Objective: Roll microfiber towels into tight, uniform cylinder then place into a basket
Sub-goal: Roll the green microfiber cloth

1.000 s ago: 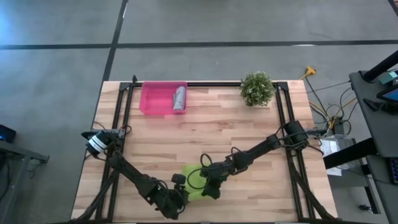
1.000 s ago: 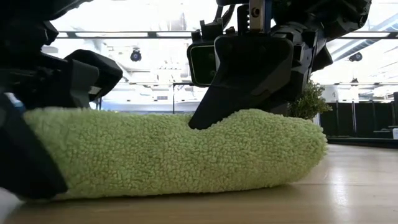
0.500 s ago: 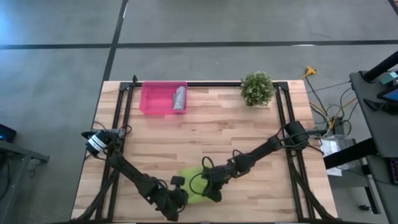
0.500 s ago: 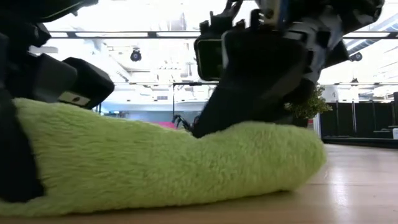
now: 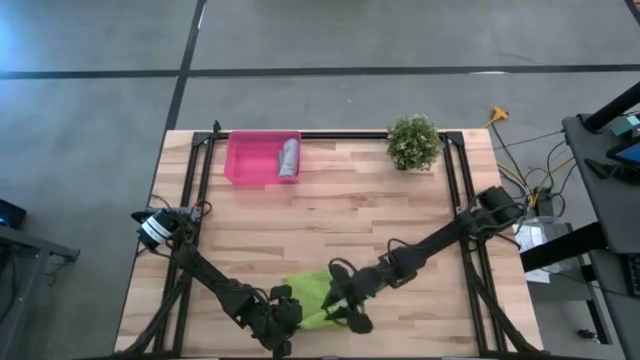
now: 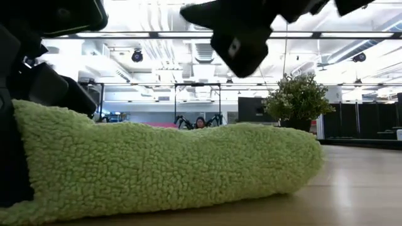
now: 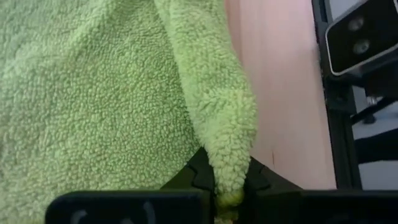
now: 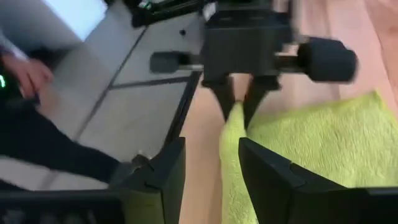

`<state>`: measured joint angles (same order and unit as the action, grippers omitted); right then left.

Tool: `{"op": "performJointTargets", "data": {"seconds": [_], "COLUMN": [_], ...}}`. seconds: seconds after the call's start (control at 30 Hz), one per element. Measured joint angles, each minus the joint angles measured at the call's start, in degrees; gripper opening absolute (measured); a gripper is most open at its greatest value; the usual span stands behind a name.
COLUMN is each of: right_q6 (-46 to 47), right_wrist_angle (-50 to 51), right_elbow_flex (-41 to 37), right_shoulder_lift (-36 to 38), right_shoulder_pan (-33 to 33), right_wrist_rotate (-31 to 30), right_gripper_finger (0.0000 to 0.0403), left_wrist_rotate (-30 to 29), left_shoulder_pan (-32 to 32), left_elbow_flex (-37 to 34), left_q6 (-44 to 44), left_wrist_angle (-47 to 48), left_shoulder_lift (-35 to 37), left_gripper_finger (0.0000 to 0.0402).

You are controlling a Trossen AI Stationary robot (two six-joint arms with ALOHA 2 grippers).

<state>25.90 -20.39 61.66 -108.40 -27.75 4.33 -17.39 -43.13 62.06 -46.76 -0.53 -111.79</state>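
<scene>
Tabletop (image 5: 380, 215): left pincer (image 7: 229, 186) clamps one green towel (image 5: 312, 296); right pincer (image 8: 211, 158) apart; seemingly one grey towel (image 5: 289, 157) in basket (image 5: 245, 160).

We note nubbly matt looped pile on the lime green towel (image 6: 163, 166), smooth pale wood with faint sheen on the table (image 5: 350, 215), translucent glossy pink plastic basket (image 5: 250, 160), matt black left gripper (image 7: 229, 183)
</scene>
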Motion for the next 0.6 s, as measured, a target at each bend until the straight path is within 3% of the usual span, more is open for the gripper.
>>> {"op": "performJointTargets", "data": {"seconds": [0.27,0.6], "right_q6": [-18.7,-25.8], "right_wrist_angle": [11.2,11.1], "right_elbow_flex": [5.1,4.5], "right_shoulder_lift": [-3.3,-6.6], "right_shoulder_pan": [-6.4,-5.3], "right_wrist_rotate": [-7.0,-7.4], "right_gripper_finger": [0.0154,0.0204], "left_wrist_rotate": [-0.7,0.4], "left_shoulder_pan": [0.0,-0.1], "left_elbow_flex": [-0.3,-0.5], "left_q6": [-4.1,-8.2], "left_wrist_angle": [-2.6,-6.6], "left_shoulder_lift": [-0.2,-0.3], "left_gripper_finger": [0.0002,0.0002]}}
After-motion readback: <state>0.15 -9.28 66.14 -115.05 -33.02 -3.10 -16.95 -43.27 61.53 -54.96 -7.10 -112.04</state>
